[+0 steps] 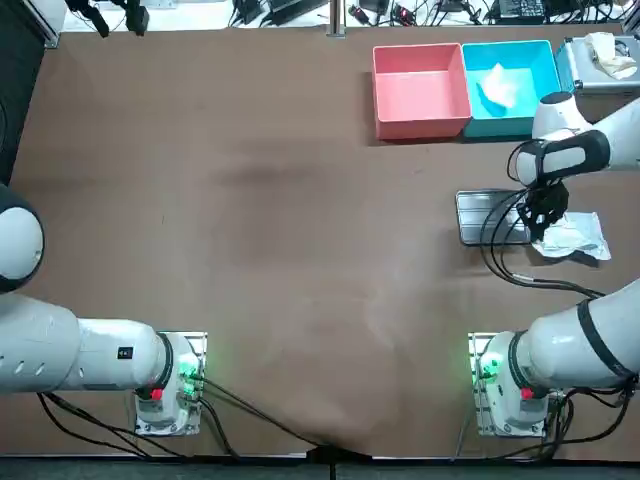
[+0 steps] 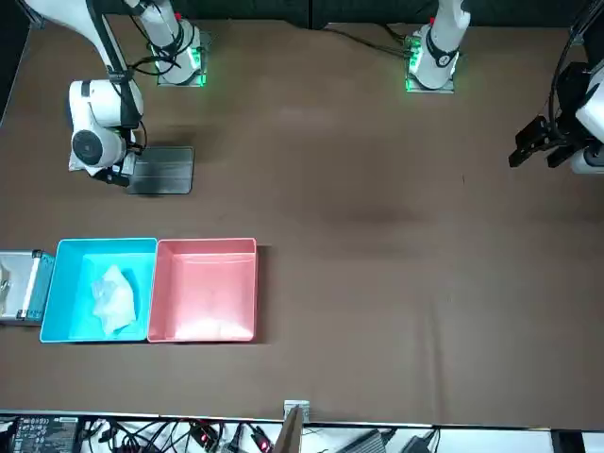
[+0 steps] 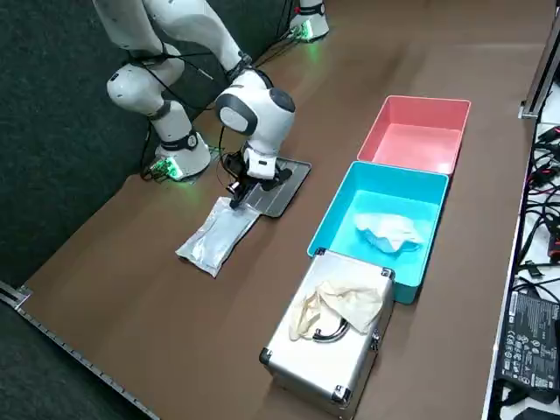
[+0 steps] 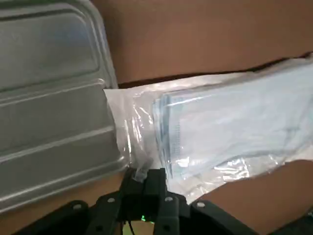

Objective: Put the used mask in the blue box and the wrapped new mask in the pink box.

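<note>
Spotted from overhead the right gripper [image 1: 543, 222] down on the tray-side end of the wrapped new mask [image 1: 578, 236], just beside the metal tray [image 1: 480, 215], with the used mask [image 1: 503, 88] lying in the blue box [image 1: 548, 60]. Found no packet from the front, only the tray. Saw it flat on the table from the side. Read from the wrist the jaws clenched on the wrapper's corner. Judged it best to lift straight up, clear of the tray, then carry to the pink box [image 1: 378, 90].
</note>
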Controlling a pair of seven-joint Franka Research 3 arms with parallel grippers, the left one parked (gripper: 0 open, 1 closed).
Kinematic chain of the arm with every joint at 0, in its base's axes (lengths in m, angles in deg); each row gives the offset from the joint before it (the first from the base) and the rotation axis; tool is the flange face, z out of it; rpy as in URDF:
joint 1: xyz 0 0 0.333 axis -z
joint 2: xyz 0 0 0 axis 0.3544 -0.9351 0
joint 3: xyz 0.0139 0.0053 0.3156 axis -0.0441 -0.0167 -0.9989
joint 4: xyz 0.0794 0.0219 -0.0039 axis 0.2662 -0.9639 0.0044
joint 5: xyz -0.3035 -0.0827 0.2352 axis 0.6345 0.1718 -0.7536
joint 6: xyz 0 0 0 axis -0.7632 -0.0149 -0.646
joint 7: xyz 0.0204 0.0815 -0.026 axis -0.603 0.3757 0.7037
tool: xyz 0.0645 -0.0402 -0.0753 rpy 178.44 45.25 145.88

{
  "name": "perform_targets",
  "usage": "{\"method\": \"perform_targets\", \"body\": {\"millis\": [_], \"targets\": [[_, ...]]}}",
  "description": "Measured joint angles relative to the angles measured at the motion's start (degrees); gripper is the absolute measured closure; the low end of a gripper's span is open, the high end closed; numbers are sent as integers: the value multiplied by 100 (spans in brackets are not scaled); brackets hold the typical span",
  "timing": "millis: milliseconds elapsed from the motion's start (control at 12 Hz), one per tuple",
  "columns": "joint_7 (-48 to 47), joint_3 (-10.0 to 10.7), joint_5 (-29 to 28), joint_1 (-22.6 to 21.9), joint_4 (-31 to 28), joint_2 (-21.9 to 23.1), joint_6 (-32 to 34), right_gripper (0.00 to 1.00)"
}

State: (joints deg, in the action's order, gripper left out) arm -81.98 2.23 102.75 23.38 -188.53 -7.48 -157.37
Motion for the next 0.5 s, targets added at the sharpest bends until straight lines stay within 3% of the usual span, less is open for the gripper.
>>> {"method": "perform_targets", "body": {"millis": [500], "targets": [[4, -97, 3, -8, 243, 555, 781, 99]]}}
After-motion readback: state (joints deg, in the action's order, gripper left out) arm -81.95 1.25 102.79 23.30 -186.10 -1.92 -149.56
